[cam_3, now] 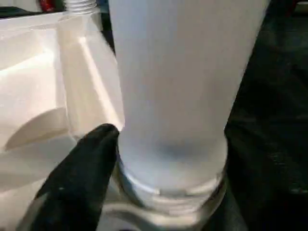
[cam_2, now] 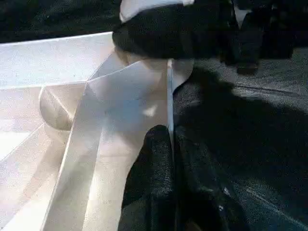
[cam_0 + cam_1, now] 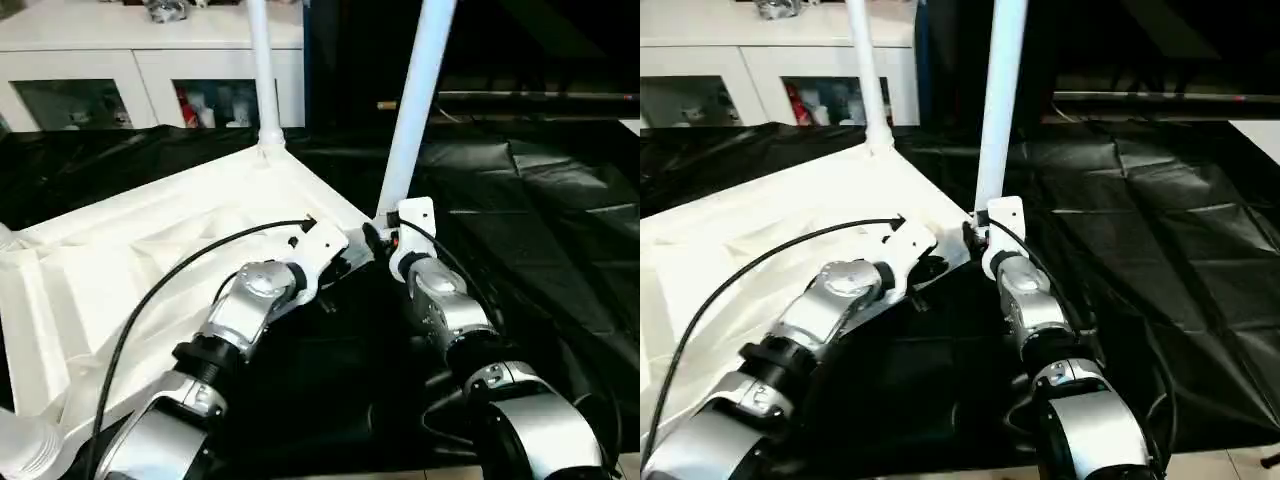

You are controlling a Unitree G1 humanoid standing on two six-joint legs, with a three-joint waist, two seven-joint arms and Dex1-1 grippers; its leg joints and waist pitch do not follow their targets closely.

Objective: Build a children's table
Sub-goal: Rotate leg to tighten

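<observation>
The tabletop lies ribs-up on the black sheet, left gripper pinched shut on its edge to steady it while the right gripper clamps the near leg low so it seats in its corner socket, far leg already upright

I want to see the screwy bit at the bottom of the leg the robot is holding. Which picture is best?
The right wrist view: the near leg's threads sit right above the socket, with a black finger on each side of them. The eye views show the leg's long shaft.
</observation>
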